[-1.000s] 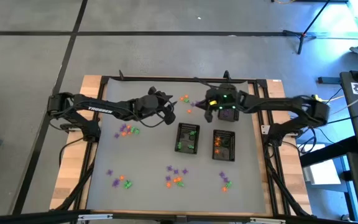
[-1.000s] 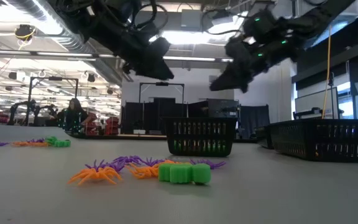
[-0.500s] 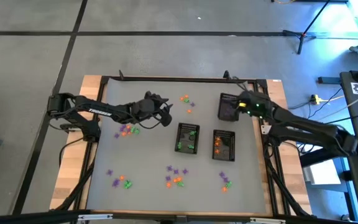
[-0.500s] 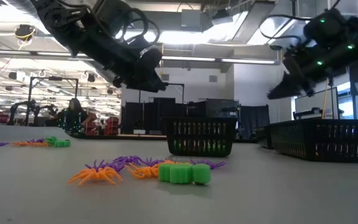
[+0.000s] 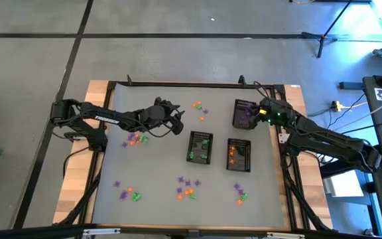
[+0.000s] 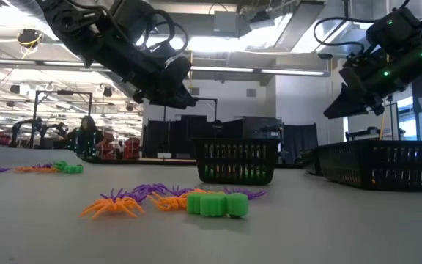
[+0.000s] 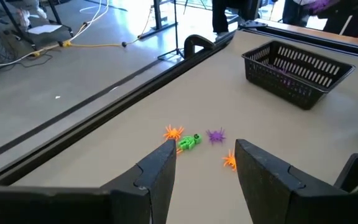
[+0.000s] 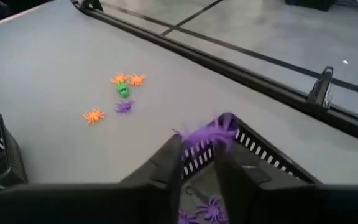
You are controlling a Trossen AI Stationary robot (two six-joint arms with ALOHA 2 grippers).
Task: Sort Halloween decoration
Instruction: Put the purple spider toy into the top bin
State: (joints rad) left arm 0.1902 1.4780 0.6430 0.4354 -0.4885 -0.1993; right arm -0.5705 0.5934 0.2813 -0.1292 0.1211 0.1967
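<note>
My right gripper [image 8: 197, 149] is opening to let go of a purple spider trinket [image 8: 213, 132] above the far-right black mesh basket [image 5: 243, 114], which holds purple trinkets [image 8: 209, 209]. My left gripper [image 7: 201, 158] is open and empty above the table [image 5: 176, 124], short of a far cluster of orange, green and purple trinkets [image 7: 194, 140]. More trinket clusters lie on the table at the left [image 5: 136, 139] and near the front [image 5: 188, 190]. My right gripper is releasing the purple spider from between its two fingertips [image 8: 174, 149]. The spider's body and legs [image 8: 224, 127] stick out past the tips. The fingers slant down from the table's right side. The spider is lifted clear, over the basket's rim [image 8: 253, 146].
Two more black mesh baskets stand mid-table, one with green trinkets [image 5: 200, 147] and one with orange trinkets [image 5: 239, 155]. A black frame rail [image 5: 184, 84] runs along the far edge. More clusters lie at the front left [image 5: 126, 194] and front right [image 5: 240, 194].
My right gripper has swung from the far middle of the table toward the right edge and now hangs over the far-right basket. My left gripper has lowered a little and otherwise stayed in place.
</note>
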